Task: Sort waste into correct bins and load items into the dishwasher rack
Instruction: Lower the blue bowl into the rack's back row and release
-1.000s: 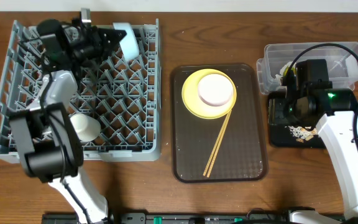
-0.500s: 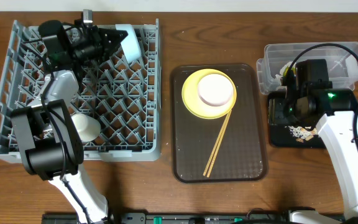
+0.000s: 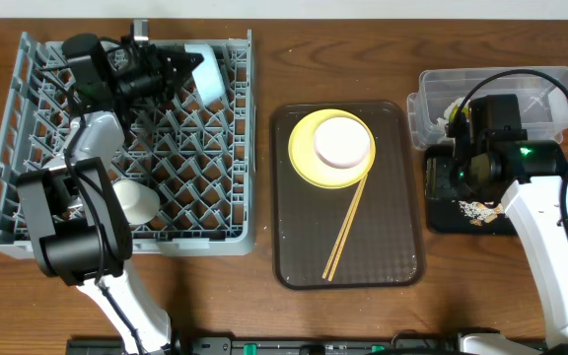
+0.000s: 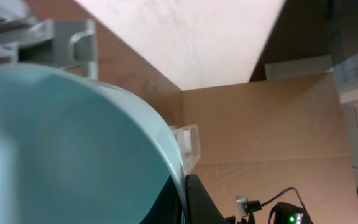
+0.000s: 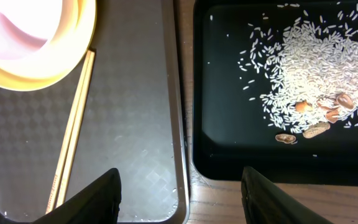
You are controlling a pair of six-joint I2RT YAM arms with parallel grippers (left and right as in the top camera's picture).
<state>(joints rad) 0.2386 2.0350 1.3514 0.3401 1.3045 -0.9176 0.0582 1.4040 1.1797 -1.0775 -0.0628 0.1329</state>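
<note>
My left gripper (image 3: 187,65) is shut on the rim of the light blue bowl (image 3: 207,69), held on edge over the back of the grey dishwasher rack (image 3: 28,197). In the left wrist view the bowl (image 4: 61,137) fills the left side, with the fingers (image 4: 188,199) pinching its rim. A small white cup (image 3: 134,202) lies in the rack. The yellow plate (image 3: 304,163), the pinkish-white bowl (image 3: 341,141) on it and the chopsticks (image 3: 348,227) sit on the brown tray. My right gripper (image 5: 182,199) is open and empty above the gap between the brown tray and the black tray (image 5: 229,149), which holds rice (image 5: 303,74).
The brown serving tray (image 3: 304,256) lies mid-table. The clear tub (image 3: 540,89) stands at the back right, with a yellowish wrapper (image 3: 454,111) showing in its left end. A few peanuts (image 5: 319,127) lie among the rice. Bare wood shows along the front.
My left gripper has turned and shifted the blue bowl slightly toward the front right of the rack. The right arm has not moved.
</note>
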